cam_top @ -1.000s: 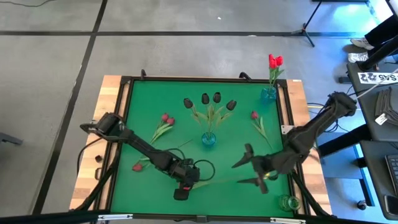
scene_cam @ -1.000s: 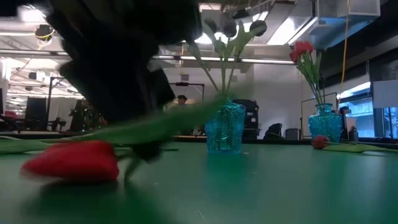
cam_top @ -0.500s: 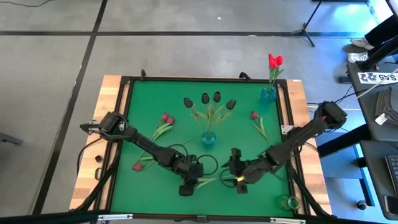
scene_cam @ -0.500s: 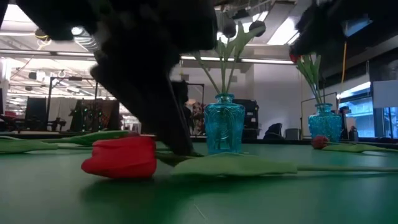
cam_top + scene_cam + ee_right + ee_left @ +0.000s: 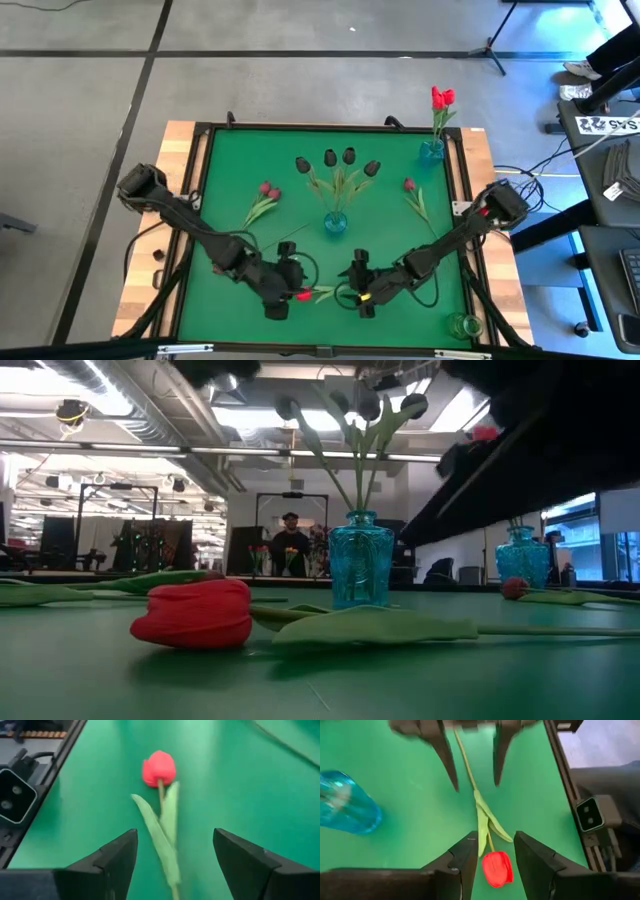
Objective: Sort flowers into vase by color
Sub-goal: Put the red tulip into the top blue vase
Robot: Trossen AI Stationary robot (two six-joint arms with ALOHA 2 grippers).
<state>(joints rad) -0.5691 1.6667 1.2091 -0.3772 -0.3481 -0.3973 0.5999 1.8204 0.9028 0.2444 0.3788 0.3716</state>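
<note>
A red tulip (image 5: 304,295) lies flat on the green mat (image 5: 230,180) near its front edge, head toward the left arm and stem running toward the right arm. In the low view its head (image 5: 192,613) rests on the mat with a leaf (image 5: 375,626) spread beside it.

The left gripper (image 5: 492,852) hovers above the head end, fingers (image 5: 465,857) open, not closed on it. The right gripper (image 5: 175,855) faces it from the stem end, fingers (image 5: 117,852) spread wide with the stem and leaves between them; nothing is held. In the left wrist view the right gripper's two fingers straddle the stem farther off.

Just behind the tulip, mid-mat, a blue vase (image 5: 335,223) holds four near-black tulips (image 5: 338,160) fanned toward the back. At the back right corner a second blue vase (image 5: 432,151) holds two red tulips (image 5: 442,97). A clear vase (image 5: 463,326) stands at the front right corner, on the mat.

Two pink-maroon tulips (image 5: 268,190) lie loose on the mat to the left of the middle vase, and one more (image 5: 409,186) lies to its right. Another red tulip (image 5: 221,267) lies near the front left, beside the left arm.

In the low view a person (image 5: 290,545) stands far off in the room behind the table.
</note>
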